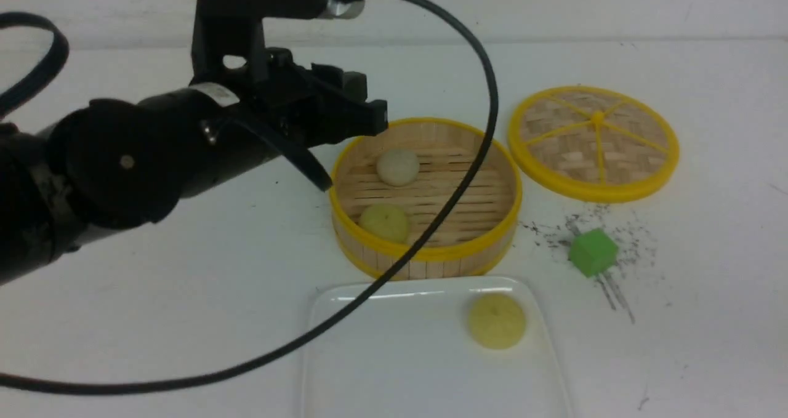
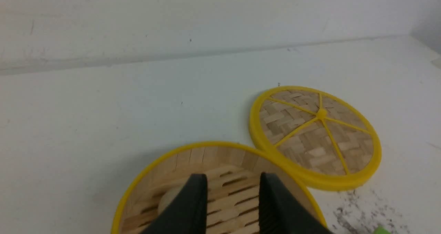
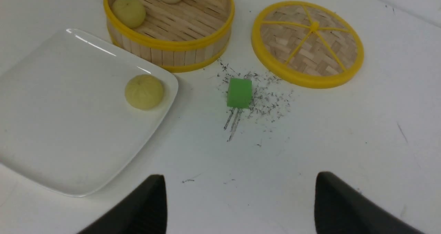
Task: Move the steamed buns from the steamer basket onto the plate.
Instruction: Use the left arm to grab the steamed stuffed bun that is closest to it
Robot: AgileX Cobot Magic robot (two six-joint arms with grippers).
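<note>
White tabletop [image 1: 184,270] is spread under everything, with a pale wall [image 2: 206,13] behind. Nearest the robot, the plate [image 1: 381,369] is seen carrying one pale yellow bun [image 1: 496,320] near its right edge, so one transfer of three is judged done. Just behind it, the steamer basket [image 1: 468,258] is left holding two: an off-white bun [image 1: 398,166] toward the far left and a second pale yellow bun [image 1: 384,222] against the near wall. A woven lid [image 1: 594,141] is laid flat just right of the basket. A black cable [image 1: 486,98] hangs in the air from the left gripper's camera. The left gripper [image 2: 234,177] is held over the basket's far-left part, jaws parted with nothing between them; the right gripper [image 3: 239,175] is spread wide and empty, away from the work. A green cube [image 1: 592,252] is left among dark specks [image 3: 268,99].
</note>
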